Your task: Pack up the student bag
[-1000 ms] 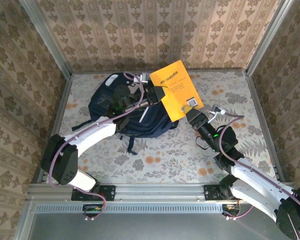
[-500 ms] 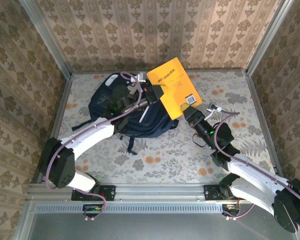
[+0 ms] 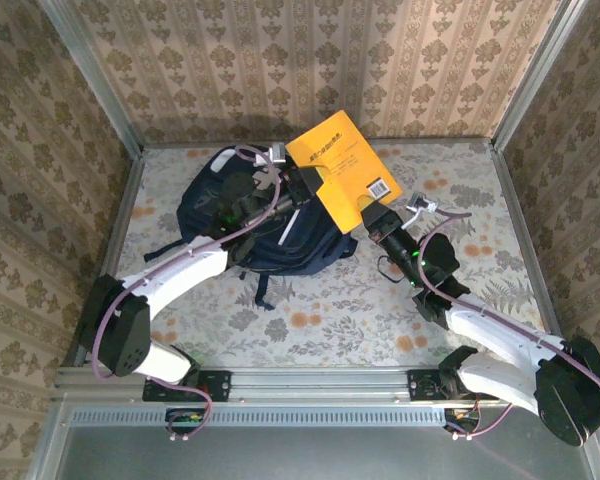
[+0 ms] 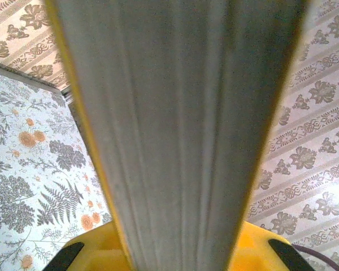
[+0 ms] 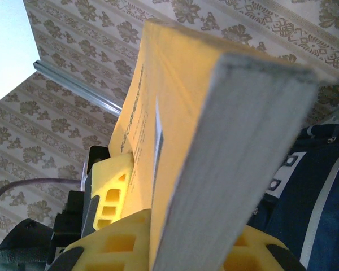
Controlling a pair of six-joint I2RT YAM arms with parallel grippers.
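Top external: clamping yellow book (image 3: 342,168) with left jaws and right jaws alike, holding it tilted above navy backpack (image 3: 198,218) on worktop (image 3: 310,320).

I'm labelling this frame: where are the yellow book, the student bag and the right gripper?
yellow book (image 3: 338,165): top view, cover centre.
student bag (image 3: 305,252): top view, near-side fabric.
right gripper (image 3: 368,214): top view, between fingertips.

Even, bright light on my overhead view; right wrist view blows out white upper left; the book (image 4: 181,135) blurs close up.
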